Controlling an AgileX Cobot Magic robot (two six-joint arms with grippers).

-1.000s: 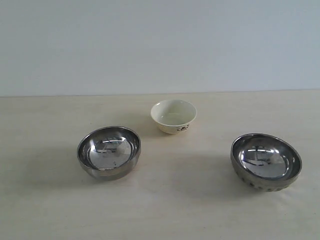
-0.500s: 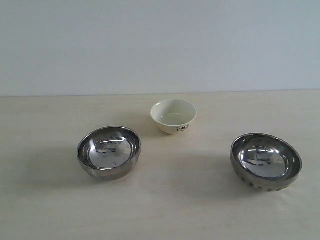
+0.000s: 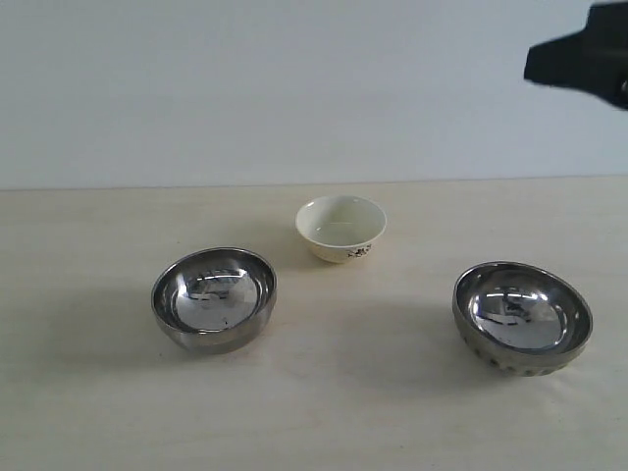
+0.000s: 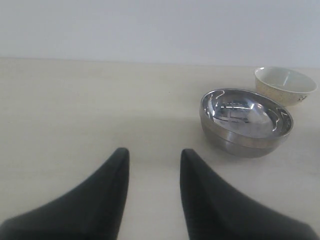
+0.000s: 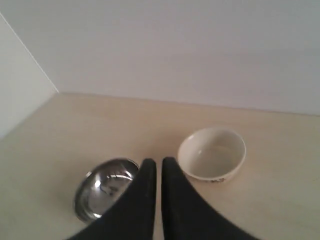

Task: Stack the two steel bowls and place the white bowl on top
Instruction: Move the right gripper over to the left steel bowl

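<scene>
On table (image 3: 324, 422): steel bowls (image 3: 214, 294) (image 3: 522, 316) apart | left pincer (image 4: 153, 152) parted | right pincer (image 5: 159, 163) closed, empty

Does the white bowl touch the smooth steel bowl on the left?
Apart. The exterior view shows a strip of bare table between the white bowl and the smooth steel bowl.

Behind the smooth bowl (image 3: 214, 297) and dimpled bowl (image 3: 522, 316) stands the white bowl (image 3: 340, 226).
</scene>
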